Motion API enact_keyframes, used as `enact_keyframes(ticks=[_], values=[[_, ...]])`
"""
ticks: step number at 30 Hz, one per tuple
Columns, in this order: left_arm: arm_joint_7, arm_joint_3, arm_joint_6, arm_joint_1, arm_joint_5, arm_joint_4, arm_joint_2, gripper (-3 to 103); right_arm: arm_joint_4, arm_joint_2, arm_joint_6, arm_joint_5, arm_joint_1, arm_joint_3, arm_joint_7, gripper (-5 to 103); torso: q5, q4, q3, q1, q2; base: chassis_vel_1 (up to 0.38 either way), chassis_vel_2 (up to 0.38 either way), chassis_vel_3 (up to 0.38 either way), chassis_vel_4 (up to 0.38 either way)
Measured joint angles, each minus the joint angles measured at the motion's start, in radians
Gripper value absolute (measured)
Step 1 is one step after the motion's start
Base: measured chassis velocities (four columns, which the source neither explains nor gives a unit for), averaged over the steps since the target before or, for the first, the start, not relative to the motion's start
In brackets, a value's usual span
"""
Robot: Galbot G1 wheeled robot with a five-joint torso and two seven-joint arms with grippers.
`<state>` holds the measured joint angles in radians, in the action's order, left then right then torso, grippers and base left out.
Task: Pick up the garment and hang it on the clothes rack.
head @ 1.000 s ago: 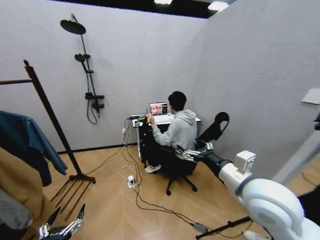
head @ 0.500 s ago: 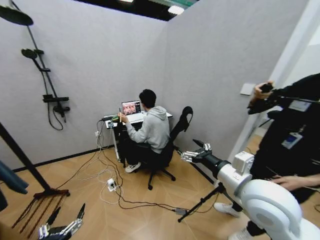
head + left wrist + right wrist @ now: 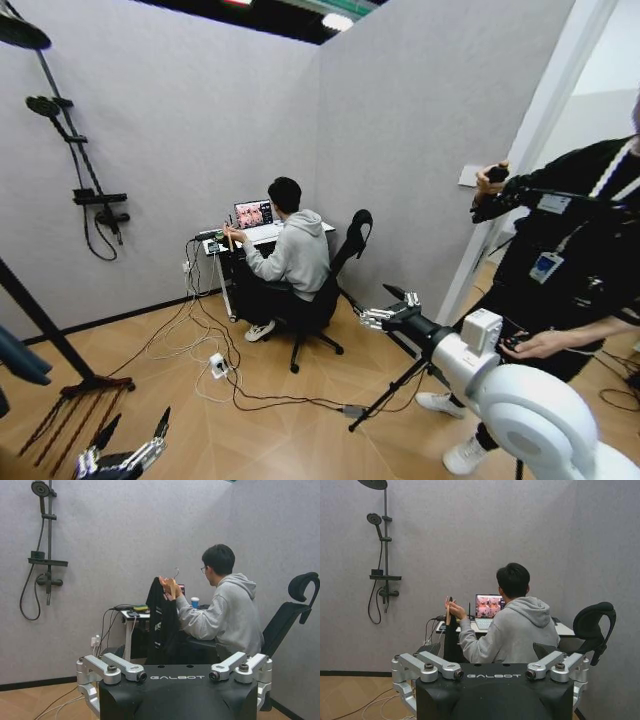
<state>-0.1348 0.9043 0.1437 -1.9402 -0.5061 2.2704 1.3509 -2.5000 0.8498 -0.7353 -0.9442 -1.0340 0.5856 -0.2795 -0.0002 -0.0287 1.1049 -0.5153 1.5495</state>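
White rounded right arm, black forearm, silver-linked jaws; black wrist housing marked, seemingly, "GALBOT".

The one word that can be read is "GALBOT", in pale capital letters on the black housing of the left gripper, between its two silver finger mounts. The same word, "GALBOT", stands on the black housing of the right gripper in the same place. A badge hangs on a lanyard at the chest of the person standing at the right, but its print is too small to read. The laptop on the desk shows a picture and no legible lettering.
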Motion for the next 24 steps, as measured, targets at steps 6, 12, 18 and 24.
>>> enact_keyframes(ticks=[6,12,18,24], values=[[0.0,0.0,0.0,0.0,0.0,0.0,0.0,100,0.0,0.001,0.0,0.001,0.002,-0.004,0.002,100,0.0,-0.0001,0.0,0.0,0.0,0.138,-0.084,-0.071,0.162],[0.0,0.0,0.0,0.0,0.0,0.0,0.0,100,0.0,0.0,0.0,0.001,0.006,-0.006,0.005,100,0.0002,-0.0001,0.0,0.0,0.0,0.155,-0.058,-0.046,0.166],[0.0,0.0,0.0,0.0,0.0,0.0,0.0,100,0.0,0.0,0.0,0.0,0.014,-0.009,0.009,100,-0.0001,0.0003,0.0,0.0,0.0,0.196,-0.032,-0.031,0.217],[0.0,0.0,0.0,0.0,0.0,0.0,0.0,100,0.0,-0.004,0.0,-0.004,0.025,-0.011,0.009,100,0.0,0.0003,0.0,0.0,0.0,0.25,0.002,-0.022,0.225]])
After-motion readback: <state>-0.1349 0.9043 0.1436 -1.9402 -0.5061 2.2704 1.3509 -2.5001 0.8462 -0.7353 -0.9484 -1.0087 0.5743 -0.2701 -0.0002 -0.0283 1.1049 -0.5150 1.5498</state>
